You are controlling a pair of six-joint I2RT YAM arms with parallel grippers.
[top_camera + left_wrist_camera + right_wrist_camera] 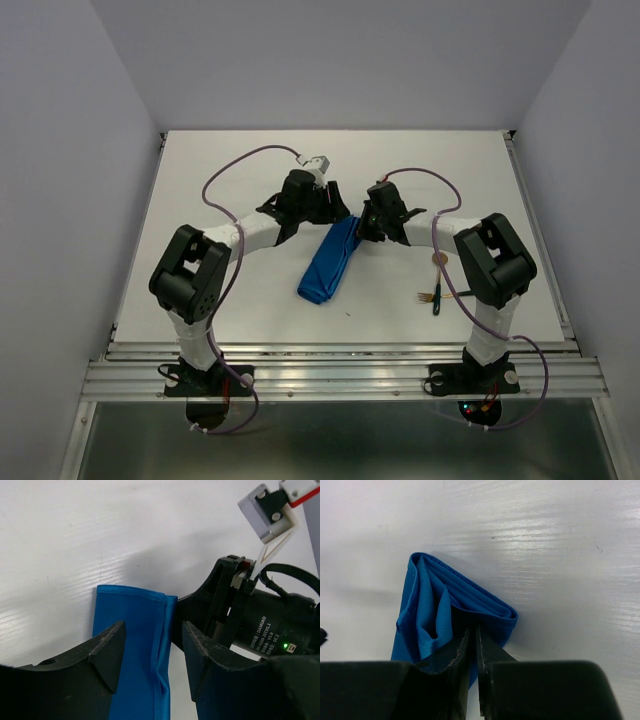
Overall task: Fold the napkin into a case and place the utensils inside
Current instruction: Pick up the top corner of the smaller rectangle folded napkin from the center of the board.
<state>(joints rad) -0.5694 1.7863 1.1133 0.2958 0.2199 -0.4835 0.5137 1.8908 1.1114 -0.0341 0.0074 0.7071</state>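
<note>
The napkin (329, 264) lies as a long narrow blue strip slanting across the middle of the table. My left gripper (336, 214) hangs over its far end, open. In the left wrist view the fingers (107, 652) stand apart on either side of the napkin's (129, 640) hemmed edge without pinching it. My right gripper (363, 228) is at the same far end, shut on a layer of the napkin (432, 605), whose folds bunch open in front of the right gripper (474, 632). The utensils lie at the right: a fork (431, 297) and a spoon (437, 262), partly behind the right arm.
The right arm's wrist body (260, 625) sits close beside my left fingers. A loose cable (235, 170) arcs over the left arm. The table's raised rail (340, 350) runs along the near edge.
</note>
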